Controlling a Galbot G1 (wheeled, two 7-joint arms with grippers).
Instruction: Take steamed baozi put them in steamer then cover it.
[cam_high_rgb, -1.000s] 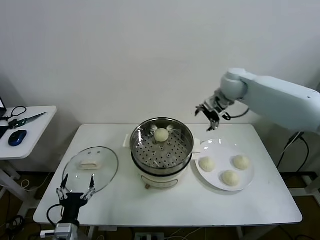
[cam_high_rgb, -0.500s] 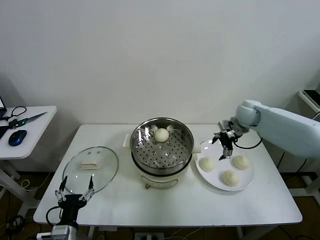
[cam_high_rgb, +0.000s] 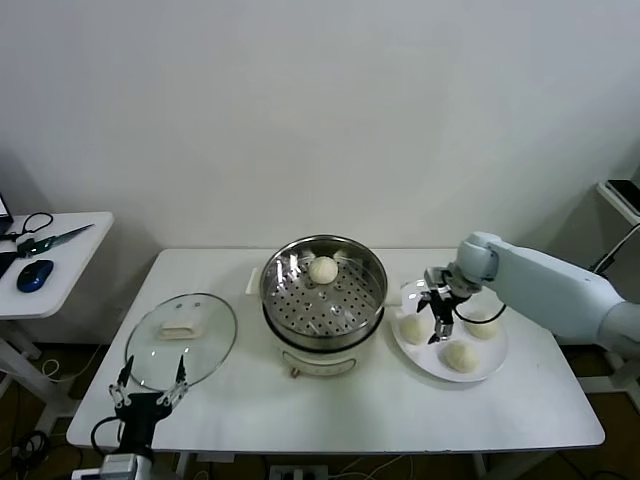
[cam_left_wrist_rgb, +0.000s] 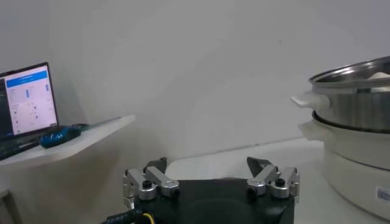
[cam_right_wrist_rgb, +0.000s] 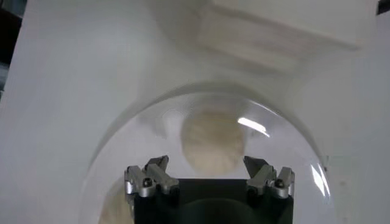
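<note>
A white desk (cam_high_rgb: 300, 410) carries a steel steamer (cam_high_rgb: 323, 290) on a white pot base at its centre. One bun (cam_high_rgb: 322, 269) lies inside the steamer, at about 12 o'clock on the perforated floor. At 9 o'clock from the steamer, the glass cover (cam_high_rgb: 181, 338) lies flat on the desk with its cream handle up. At 3 o'clock from the steamer sits a white plate (cam_high_rgb: 489, 368) holding three more buns (cam_high_rgb: 460, 356). The right pincer (cam_high_rgb: 438, 317) is down over the plate, its fingers spread apart and holding nothing; the right wrist view shows one bun (cam_right_wrist_rgb: 212, 141) just beyond the open fingertips. The left pincer (cam_high_rgb: 150, 390) waits at the desk's near edge, at 6 o'clock from the cover, fingers also spread apart and empty.
</note>
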